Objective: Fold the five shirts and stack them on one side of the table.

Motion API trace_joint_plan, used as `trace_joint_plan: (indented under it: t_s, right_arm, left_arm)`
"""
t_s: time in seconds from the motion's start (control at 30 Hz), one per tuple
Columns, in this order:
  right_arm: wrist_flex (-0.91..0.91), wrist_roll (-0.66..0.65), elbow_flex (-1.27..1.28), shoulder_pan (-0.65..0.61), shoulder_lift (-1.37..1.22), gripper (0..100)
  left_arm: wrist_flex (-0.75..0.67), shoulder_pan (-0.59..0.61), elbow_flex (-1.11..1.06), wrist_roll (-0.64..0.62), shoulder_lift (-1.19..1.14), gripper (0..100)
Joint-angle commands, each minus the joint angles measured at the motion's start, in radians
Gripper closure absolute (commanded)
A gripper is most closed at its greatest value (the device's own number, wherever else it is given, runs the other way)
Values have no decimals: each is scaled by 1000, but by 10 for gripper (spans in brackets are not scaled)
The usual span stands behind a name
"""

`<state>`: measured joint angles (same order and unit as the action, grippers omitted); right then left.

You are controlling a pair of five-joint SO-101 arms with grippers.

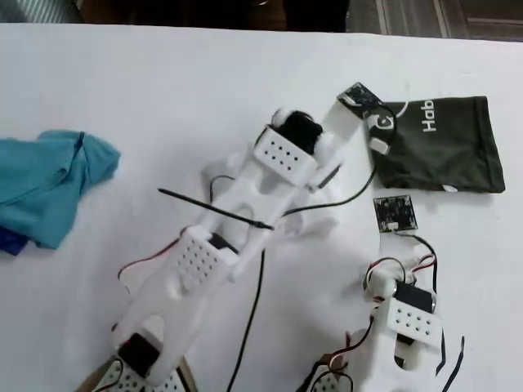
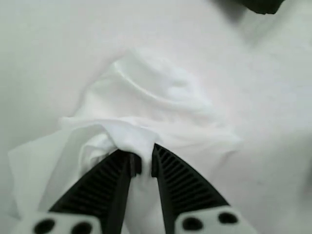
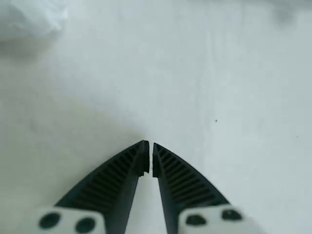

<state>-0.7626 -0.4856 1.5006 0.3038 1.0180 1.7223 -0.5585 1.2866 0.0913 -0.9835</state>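
"What's on the table?"

"White top, and shirts lying well apart. A teal shirt sits crumpled at the left edge, with a bit of dark blue cloth poking out from under it."

"And on the right?"

"A dark shirt, folded flat into a rough rectangle, toward the far side."

"Anything between them?"

"A white shirt, bunched and wrinkled, closer to the dark one. It's white on white, so I can't make out its edges."
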Motion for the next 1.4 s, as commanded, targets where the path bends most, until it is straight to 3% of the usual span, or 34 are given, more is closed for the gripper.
trace_joint_plan:
  t_s: [0.0,0.1,0.23,0.5,0.63,0.77,1.13,1.37]
  right_arm:
    - [16,6,-5,7,24,977]
    - [15,6,-5,7,24,977]
    - [15,6,-5,7,24,977]
    - [15,6,-5,5,24,977]
    - [16,6,-11,7,24,978]
    - [15,28,-87,-24,15,978]
    - [-189,132,-505,-295,1,978]
    - [-189,133,-707,-424,-288,978]
  left_arm:
    - [-25,-14,39,-5,12,972]
    - [-20,-11,39,-2,12,929]
    - [-14,-5,39,0,12,780]
    - [54,107,74,2,64,816]
    - [63,232,73,2,143,986]
    - [68,327,45,18,256,970]
    - [63,545,-479,81,721,972]
    - [14,764,-809,84,994,972]
